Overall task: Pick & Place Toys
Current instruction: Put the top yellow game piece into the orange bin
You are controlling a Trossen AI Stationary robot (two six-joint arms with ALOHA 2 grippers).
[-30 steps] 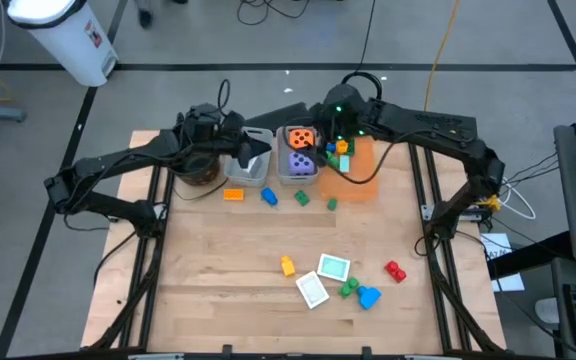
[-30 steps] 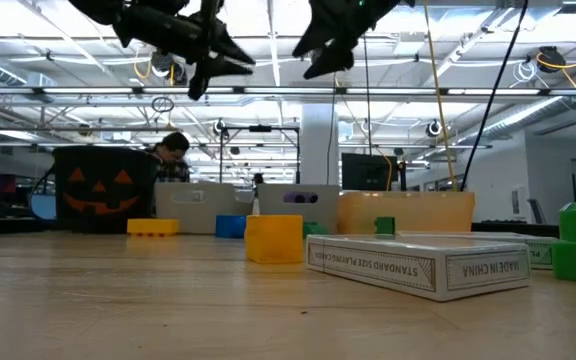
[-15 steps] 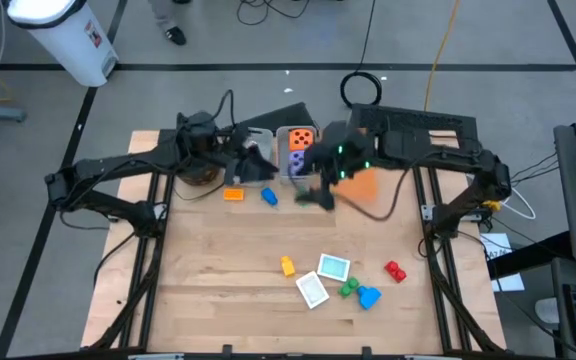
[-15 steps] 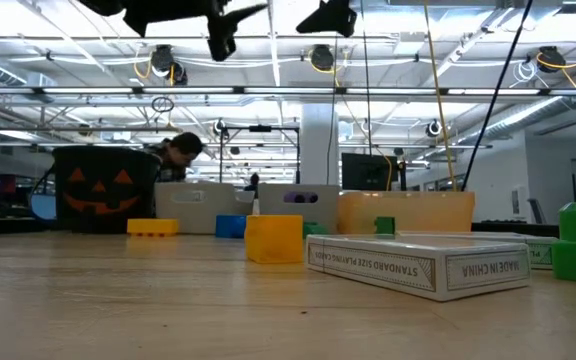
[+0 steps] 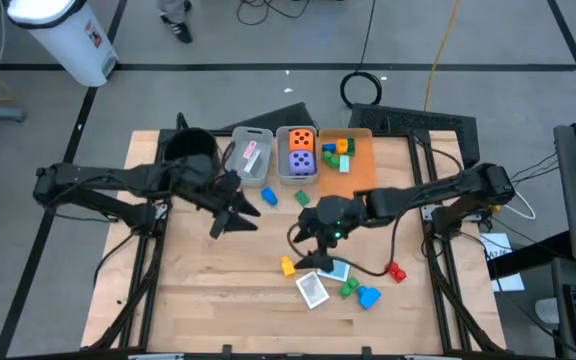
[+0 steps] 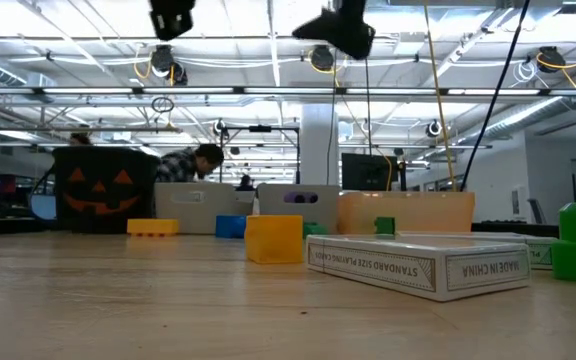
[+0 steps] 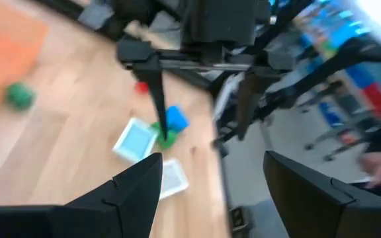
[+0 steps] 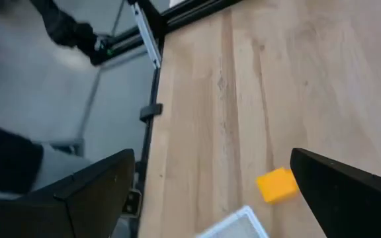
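The loose toys are lying in a cluster toward the near part of the worktop: a yellow block, a teal card, a white card, green and blue blocks and a red block, while the dice are already sitting in a grey bin at the far edge. The right gripper has swung away from the orange bin, where it was a second ago, and is now hovering over the cluster with jaws spread wide and empty, probably lining up the next pick. The left gripper has left the bins too, jaws released, carrying nothing. Bare wood is lying open on the cluster's left; the two arms are standing close together mid-worktop.
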